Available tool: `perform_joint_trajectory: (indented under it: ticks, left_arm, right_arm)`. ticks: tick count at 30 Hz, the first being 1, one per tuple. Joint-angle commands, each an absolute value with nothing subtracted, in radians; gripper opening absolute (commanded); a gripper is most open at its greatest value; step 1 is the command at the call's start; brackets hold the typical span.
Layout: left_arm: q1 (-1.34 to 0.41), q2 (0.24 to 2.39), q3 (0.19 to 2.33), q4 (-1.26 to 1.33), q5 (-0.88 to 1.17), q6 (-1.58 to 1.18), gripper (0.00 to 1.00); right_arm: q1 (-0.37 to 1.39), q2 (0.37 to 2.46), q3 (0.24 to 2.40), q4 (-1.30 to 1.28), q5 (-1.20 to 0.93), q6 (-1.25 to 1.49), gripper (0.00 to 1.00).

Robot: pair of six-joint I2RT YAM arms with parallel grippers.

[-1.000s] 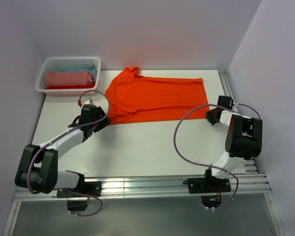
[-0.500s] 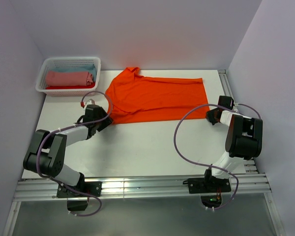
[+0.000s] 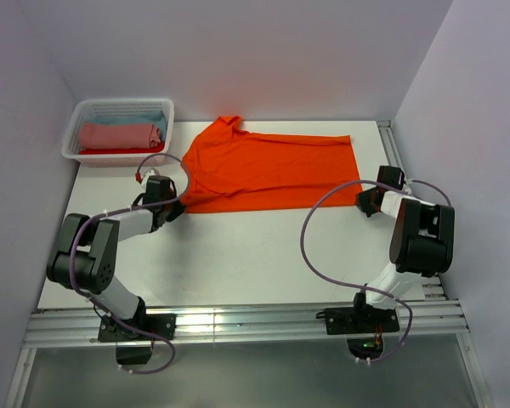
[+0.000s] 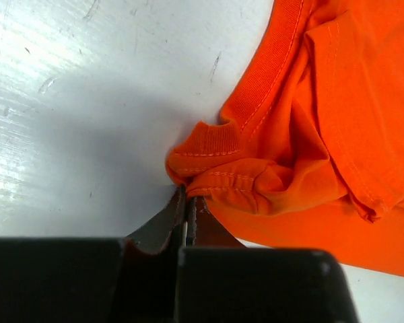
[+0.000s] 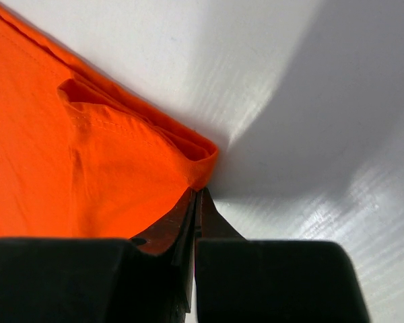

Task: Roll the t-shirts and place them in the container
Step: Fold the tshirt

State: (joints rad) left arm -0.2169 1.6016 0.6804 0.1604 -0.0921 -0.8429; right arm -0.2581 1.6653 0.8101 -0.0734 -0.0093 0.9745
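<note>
Top external view: the orange t-shirt [image 3: 272, 170] lies folded flat across the far half of the table [image 3: 238, 255]. Its long axis runs left to right, collar left, hem right. The left gripper [image 4: 187, 202] is pinched shut on the bunched near-left corner by the collar, and the right gripper [image 5: 196, 198] is pinched shut on the near-right hem corner. My guess is that holding both near corners keeps that edge straight for rolling. The other rolls sit in the basket [image 3: 72, 127], far left.
</note>
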Motion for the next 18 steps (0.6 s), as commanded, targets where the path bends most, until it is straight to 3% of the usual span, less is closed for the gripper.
perform_joint_trajectory:
  ticks: [1, 7, 11, 18]
  left_arm:
    - [-0.213, 1.606, 0.779, 0.043, -0.106, -0.801, 0.0]
    - [-0.203, 1.632, 1.012, -0.176, -0.009, -0.79, 0.0]
    - [-0.192, 1.533, 1.129, -0.281, -0.014, -0.792, 0.0]
    - [-0.19, 1.442, 0.97, -0.305, 0.031, -0.795, 0.0]
  right_arm:
    - [-0.27, 1.606, 0.849, -0.153, 0.011, 0.977, 0.0]
    - [-0.264, 1.575, 1.04, -0.317, -0.066, 1.028, 0.0]
    - [-0.256, 1.52, 1.176, -0.413, -0.074, 1.016, 0.0]
    - [-0.29, 1.476, 0.981, -0.376, -0.09, 1.011, 0.0]
